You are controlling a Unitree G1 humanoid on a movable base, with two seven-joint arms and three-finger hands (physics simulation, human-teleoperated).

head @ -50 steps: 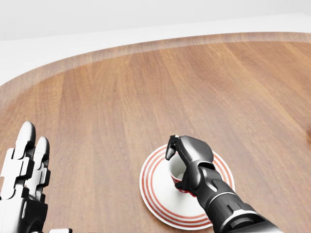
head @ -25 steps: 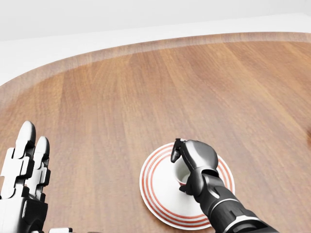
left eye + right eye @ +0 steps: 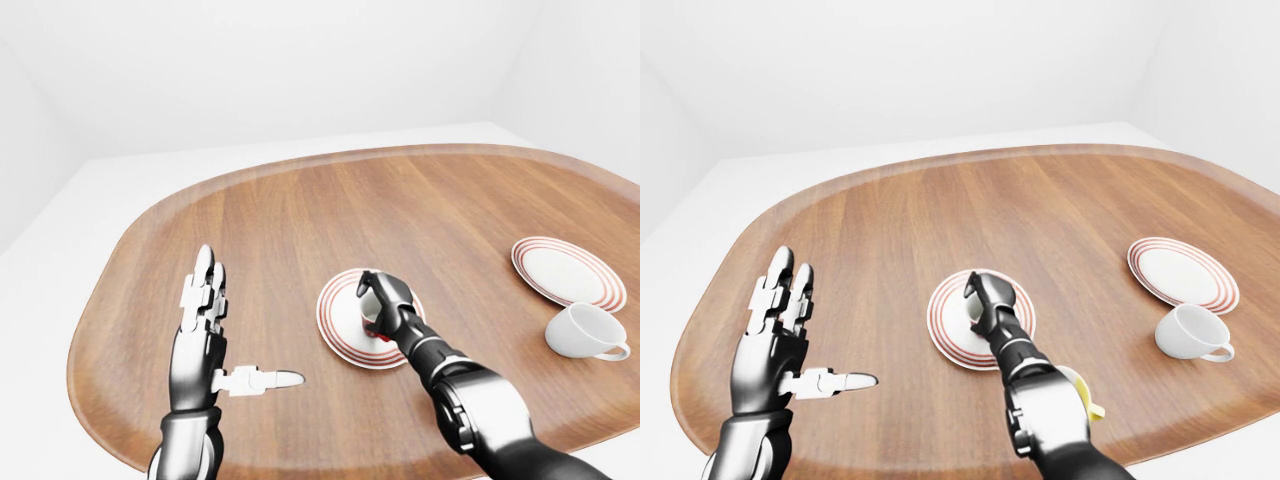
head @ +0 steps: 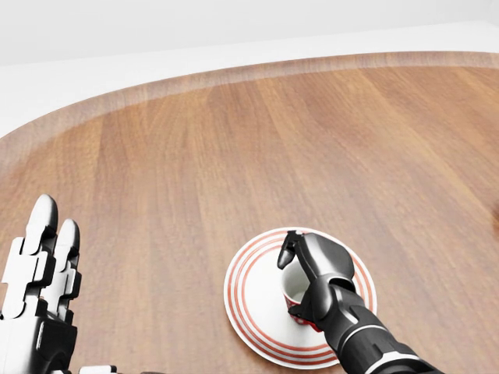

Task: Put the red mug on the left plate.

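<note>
On left plate (image 4: 257, 312), red mug (image 4: 296, 300) sits upright w/ right hand (image 4: 316, 269) fingers wrapped round it, prob. touching down; left hand (image 3: 205, 320) spread wide, well apart.

The counter (image 3: 300, 215) is smooth brown wood with lengthwise grain and a soft satin sheen. The left plate (image 4: 253, 300), the far right plate (image 3: 565, 272) and the white cup (image 3: 585, 332) look like glazed white ceramic. The right hand (image 4: 316, 269) is glossy dark metal; the left hand (image 3: 205, 320) has white plastic-looking fingers (image 3: 208, 285).
</note>
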